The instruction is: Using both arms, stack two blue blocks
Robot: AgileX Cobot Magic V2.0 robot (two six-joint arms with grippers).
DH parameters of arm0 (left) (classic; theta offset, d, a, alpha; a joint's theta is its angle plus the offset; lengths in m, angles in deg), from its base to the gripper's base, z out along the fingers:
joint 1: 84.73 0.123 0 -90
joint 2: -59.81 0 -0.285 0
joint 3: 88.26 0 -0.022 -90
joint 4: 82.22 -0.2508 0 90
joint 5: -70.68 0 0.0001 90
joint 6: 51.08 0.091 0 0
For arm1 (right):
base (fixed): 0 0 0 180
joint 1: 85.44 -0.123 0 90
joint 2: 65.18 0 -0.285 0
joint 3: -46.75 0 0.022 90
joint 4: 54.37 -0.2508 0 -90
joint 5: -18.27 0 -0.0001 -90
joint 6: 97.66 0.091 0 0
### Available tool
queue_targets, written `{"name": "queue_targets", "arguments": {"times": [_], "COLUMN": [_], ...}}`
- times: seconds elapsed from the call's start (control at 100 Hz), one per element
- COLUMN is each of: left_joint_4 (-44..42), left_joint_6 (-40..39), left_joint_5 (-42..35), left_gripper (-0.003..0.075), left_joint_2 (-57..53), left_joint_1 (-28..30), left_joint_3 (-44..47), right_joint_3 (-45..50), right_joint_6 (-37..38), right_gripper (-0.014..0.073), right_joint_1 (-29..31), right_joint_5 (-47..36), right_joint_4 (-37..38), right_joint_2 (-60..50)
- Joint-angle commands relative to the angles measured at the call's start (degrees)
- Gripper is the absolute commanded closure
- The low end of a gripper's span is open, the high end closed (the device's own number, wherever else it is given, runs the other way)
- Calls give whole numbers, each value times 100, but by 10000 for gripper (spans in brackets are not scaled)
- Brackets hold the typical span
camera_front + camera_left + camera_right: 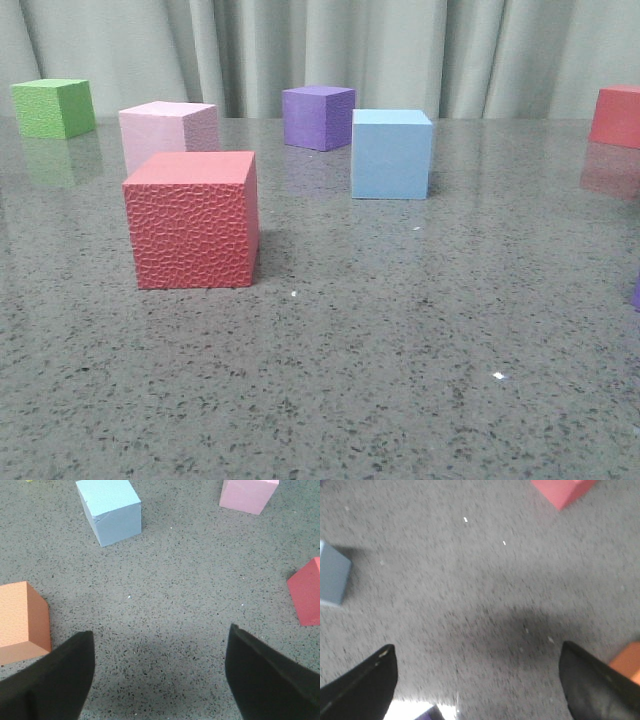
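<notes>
One sky-blue block (pixel 391 153) stands upright on the table right of centre, in front of a purple cube (pixel 318 117). No gripper shows in the front view. In the left wrist view a blue block (pixel 110 511) lies well ahead of my open left gripper (pixel 160 647), which has only bare table between its fingers. The right wrist view is blurred. It shows part of a blue block (pixel 332 577) at the frame's edge, far from my open, empty right gripper (pixel 477 655). I cannot tell which of these blocks are the same one.
A red cube (pixel 192 220), a pink cube (pixel 168 135) and a green cube (pixel 52 108) stand at the left, and another red cube (pixel 616 116) at far right. An orange cube (pixel 21 622) sits beside the left fingers. A second orange patch (pixel 627 662) lies near the right fingers.
</notes>
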Motion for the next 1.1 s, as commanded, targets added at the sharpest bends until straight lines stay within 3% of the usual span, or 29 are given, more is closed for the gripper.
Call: {"name": "queue_targets", "arguments": {"times": [0.0, 0.52, 0.73, 1.09], "left_joint_4": [8, 8, 8, 8], "left_joint_6": [-4, -4, -4, -4], "left_joint_5": [-336, -336, -336, -371], "left_gripper": [207, 207, 207, 207], "left_joint_2": [42, 42, 42, 42], "left_joint_1": [23, 23, 23, 23], "left_joint_3": [-182, -182, -182, -182], "right_joint_3": [255, 2156, 2255, 2255], "right_joint_6": [-112, -45, -45, -45], "right_gripper": [-53, -53, -53, -53], "right_joint_1": [71, 76, 76, 76], "right_joint_5": [-379, -485, -207, -201], "right_joint_4": [119, 163, 233, 233], "right_joint_2": [-536, -2961, -3561, -3605]}}
